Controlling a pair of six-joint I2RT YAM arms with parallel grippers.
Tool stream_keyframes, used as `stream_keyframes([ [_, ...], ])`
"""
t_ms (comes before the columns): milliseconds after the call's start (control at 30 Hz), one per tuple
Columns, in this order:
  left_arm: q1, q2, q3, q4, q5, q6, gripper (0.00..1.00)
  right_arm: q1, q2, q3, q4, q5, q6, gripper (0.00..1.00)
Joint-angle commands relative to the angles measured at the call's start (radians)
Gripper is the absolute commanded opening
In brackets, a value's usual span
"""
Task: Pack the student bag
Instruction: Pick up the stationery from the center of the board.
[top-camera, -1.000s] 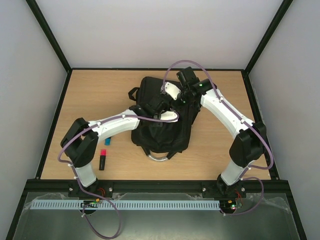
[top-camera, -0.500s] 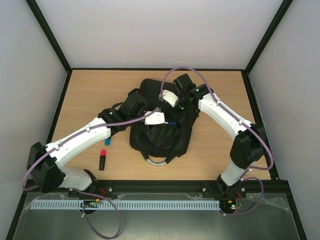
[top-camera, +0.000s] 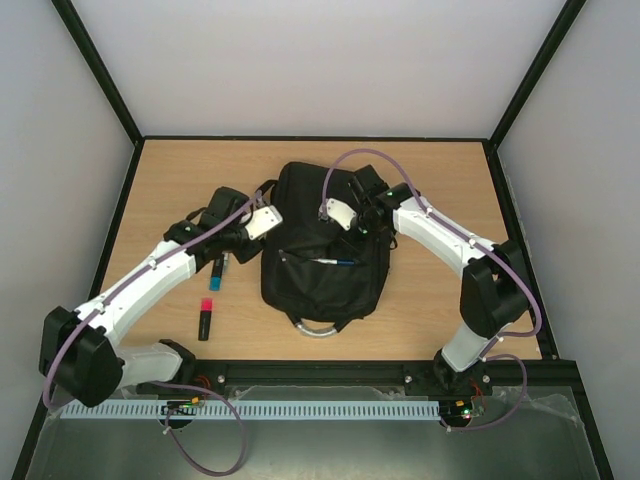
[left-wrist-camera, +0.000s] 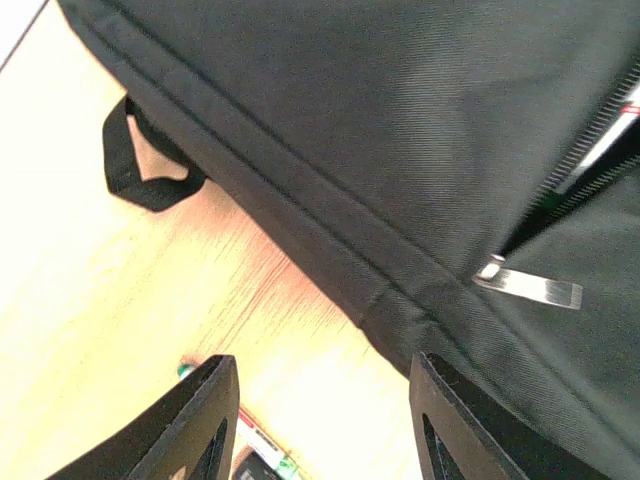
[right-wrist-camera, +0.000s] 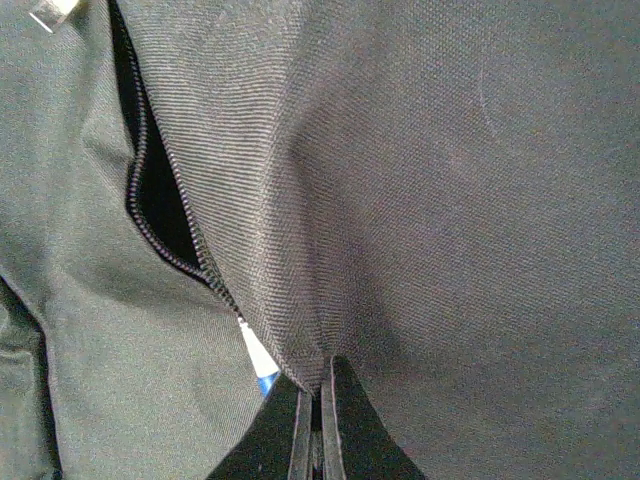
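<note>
On the table (top-camera: 440, 300), centrally, the student bag (top-camera: 320, 285) lies flat, long axis near–far, silver handle loop (top-camera: 316, 326) toward the arm bases; the right gripper (right-wrist-camera: 320, 425) pinches its fabric beside the open zip (right-wrist-camera: 165, 240); the left gripper (left-wrist-camera: 320, 372) gapes empty at its left edge.

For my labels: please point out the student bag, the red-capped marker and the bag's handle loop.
student bag (top-camera: 300, 200): top external view, upper fabric panel.
red-capped marker (top-camera: 204, 324): top external view, black body.
handle loop (top-camera: 316, 333): top external view, near curve.
</note>
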Motion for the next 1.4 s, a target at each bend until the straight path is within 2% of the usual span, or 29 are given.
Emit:
stream_keyframes([
  [0, 0.07, 0.052, 0.007, 0.003, 0.035, -0.18, 0.5, 0.007, 0.016, -0.066, -0.074, -0.072, 0.025, 0.01],
  [133, 0.194, 0.173, 0.076, -0.014, 0.101, -0.293, 0.48, 0.007, 0.017, -0.082, -0.071, -0.067, 0.03, 0.01],
  [300, 0.356, 0.386, 0.18, -0.055, 0.174, -0.442, 0.41, 0.008, 0.01, -0.078, -0.074, -0.077, 0.03, 0.01],
  [500, 0.453, 0.551, 0.275, -0.051, 0.196, -0.451, 0.39, 0.007, 0.012, -0.071, -0.072, -0.076, 0.032, 0.01],
  [767, 0.457, 0.667, 0.322, -0.067, 0.187, -0.435, 0.37, 0.007, 0.014, -0.054, -0.079, -0.071, 0.03, 0.01],
  [1367, 0.399, 0.541, 0.171, -0.038, 0.031, -0.467, 0.4, 0.007, 0.021, -0.043, -0.075, -0.072, 0.036, 0.01],
])
